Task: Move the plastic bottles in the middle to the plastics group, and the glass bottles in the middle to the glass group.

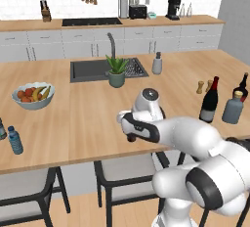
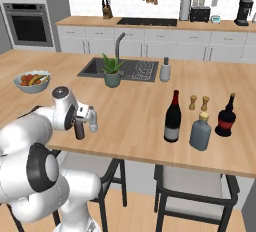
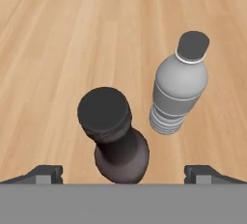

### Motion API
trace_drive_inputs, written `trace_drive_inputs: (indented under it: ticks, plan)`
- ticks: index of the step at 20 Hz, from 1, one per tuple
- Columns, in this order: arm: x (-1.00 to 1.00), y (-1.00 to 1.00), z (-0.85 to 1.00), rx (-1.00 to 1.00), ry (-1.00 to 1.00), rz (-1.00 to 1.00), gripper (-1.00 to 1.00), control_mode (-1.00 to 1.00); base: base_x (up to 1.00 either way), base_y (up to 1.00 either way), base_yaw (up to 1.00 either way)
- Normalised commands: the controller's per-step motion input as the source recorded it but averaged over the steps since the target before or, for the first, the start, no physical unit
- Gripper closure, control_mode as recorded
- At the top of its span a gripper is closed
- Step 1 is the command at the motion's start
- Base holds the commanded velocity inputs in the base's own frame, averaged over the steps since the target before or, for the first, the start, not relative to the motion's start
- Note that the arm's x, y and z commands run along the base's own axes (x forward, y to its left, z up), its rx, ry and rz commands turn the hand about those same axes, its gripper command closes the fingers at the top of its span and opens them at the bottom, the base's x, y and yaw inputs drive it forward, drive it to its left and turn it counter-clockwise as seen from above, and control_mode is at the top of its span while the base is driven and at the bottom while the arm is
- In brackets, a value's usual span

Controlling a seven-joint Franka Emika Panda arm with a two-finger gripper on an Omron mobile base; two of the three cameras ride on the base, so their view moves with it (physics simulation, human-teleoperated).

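The robot's two-finger gripper (image 3: 123, 172) is hovering with its fingers spread wide, gripping nothing, directly above the slim dark-brown glass bottle (image 3: 116, 138). That bottle is standing upright on the light wooden island counter (image 2: 135, 111), just beside the small clear plastic water bottle (image 3: 177, 90). Well off to the right, the tall dark wine bottle with red foil (image 2: 173, 116) is standing just beside the squat grey-blue bottle (image 2: 200, 132) and the dark red-banded bottle (image 2: 226, 117).

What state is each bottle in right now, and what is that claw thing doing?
claw: open, above the brown bottle, holding nothing
brown bottle: upright, capped, not gripped
clear water bottle: upright, capped, beside the brown one
wine bottle: upright on the counter
squat grey bottle: upright, stoppered
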Motion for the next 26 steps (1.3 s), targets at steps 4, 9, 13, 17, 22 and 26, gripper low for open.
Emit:
trace_drive_inputs:
  ticks: [4,9,13,17,22,26]
  plan:
    - [0.21,0.0,0.0,0.0,0.0,0.0,-1.0,-1.0,0.0,0.0,0.0]
    - [0.09,0.0,-0.03,0.0,0.0,0.0,-1.0,-1.0,0.0,0.0,0.0]
    - [0.01,0.0,-0.05,0.0,0.02,0.0,-1.0,-1.0,0.0,0.0,0.0]
    - [0.12,0.0,-0.04,0.0,0.0,0.0,-1.0,-1.0,0.0,0.0,0.0]
    - [0.04,0.0,-0.18,0.0,0.0,0.0,-1.0,-1.0,0.0,0.0,0.0]
    - [0.0,0.0,-0.09,0.0,0.0,0.0,-1.0,-1.0,0.0,0.0,0.0]
